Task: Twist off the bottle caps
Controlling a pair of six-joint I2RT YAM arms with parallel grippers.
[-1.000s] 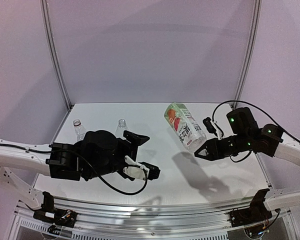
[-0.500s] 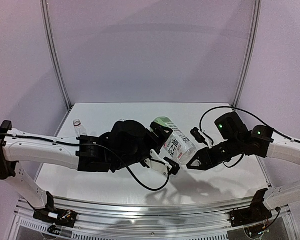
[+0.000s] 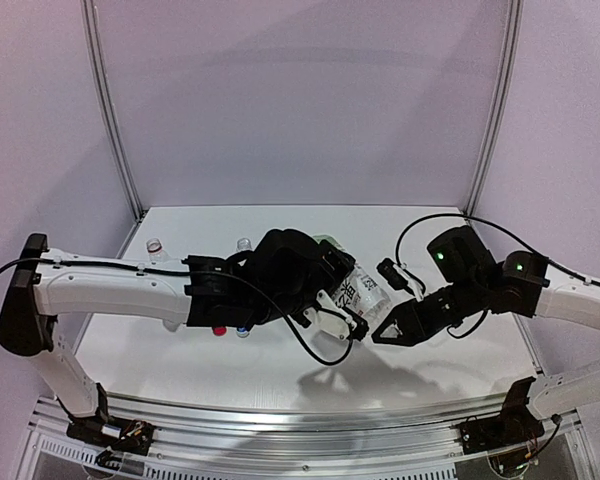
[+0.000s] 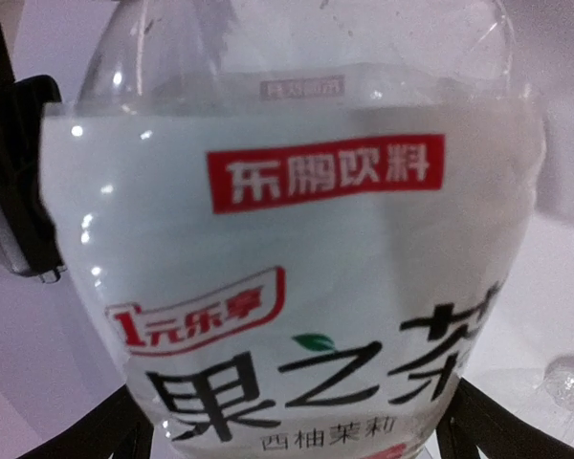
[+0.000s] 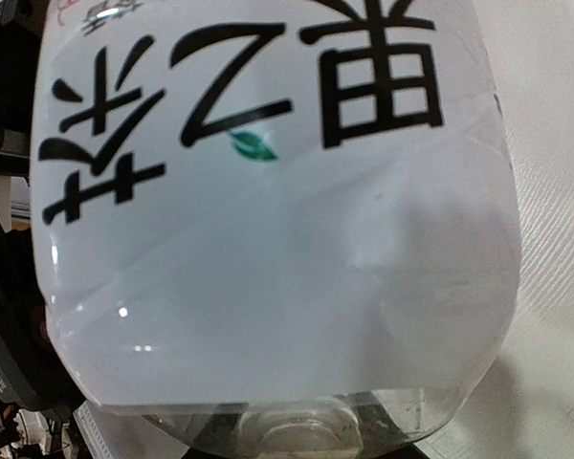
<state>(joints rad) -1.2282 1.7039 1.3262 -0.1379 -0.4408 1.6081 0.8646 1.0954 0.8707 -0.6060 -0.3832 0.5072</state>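
The large bottle [image 3: 356, 288] with a white-and-green label hangs tilted above the table's middle, cap end down to the right. My right gripper [image 3: 382, 328] is shut on that cap end; the neck [image 5: 297, 432] shows through the clear plastic in the right wrist view. My left gripper [image 3: 344, 296] is open, its black fingers [image 4: 122, 432] flanking the label [image 4: 297, 287] on both sides. A red cap [image 3: 219, 329] and a blue-and-white cap [image 3: 242, 329] lie loose on the table under the left arm. Two small clear bottles [image 3: 155, 247] [image 3: 243, 244] stand uncapped at the back left.
The white table [image 3: 450, 360] ends at a metal rail along the near edge. Upright frame posts [image 3: 115, 120] stand at the back corners. A black cable [image 3: 310, 355] loops under the left wrist.
My left arm has reached right and brought its open jaws round the large bottle. The right arm has carried the bottle down and to the left. Two loose caps have come into view.
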